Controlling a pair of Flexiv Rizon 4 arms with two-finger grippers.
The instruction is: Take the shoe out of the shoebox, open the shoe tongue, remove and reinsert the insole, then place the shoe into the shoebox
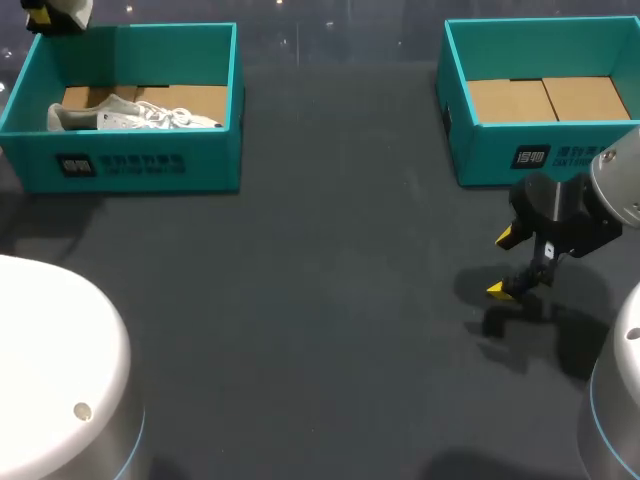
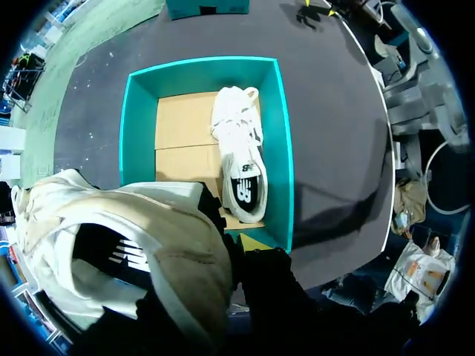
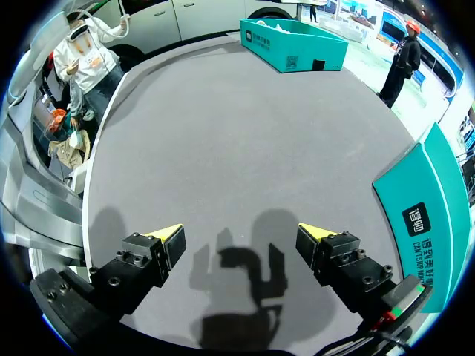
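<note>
A teal shoebox (image 1: 140, 160) stands at the table's far left with one white shoe (image 1: 130, 116) lying in it on brown cardboard. High over that box's far left corner, my left gripper (image 1: 45, 15) is shut on a second white-and-beige shoe (image 2: 126, 252). That shoe fills the space close to the left wrist camera and hides all but one yellow tip (image 2: 252, 241). Straight below it are the shoebox (image 2: 284, 148) and the white shoe (image 2: 241, 152) inside. My right gripper (image 1: 503, 263) hangs open well above the table at the right, with nothing between its fingers (image 3: 167, 241).
A second teal box (image 1: 520, 155) holding only cardboard stands at the far right, just behind my right gripper; its wall (image 3: 434, 215) shows beside the right finger. The dark grey table (image 1: 320, 300) stretches between the two boxes.
</note>
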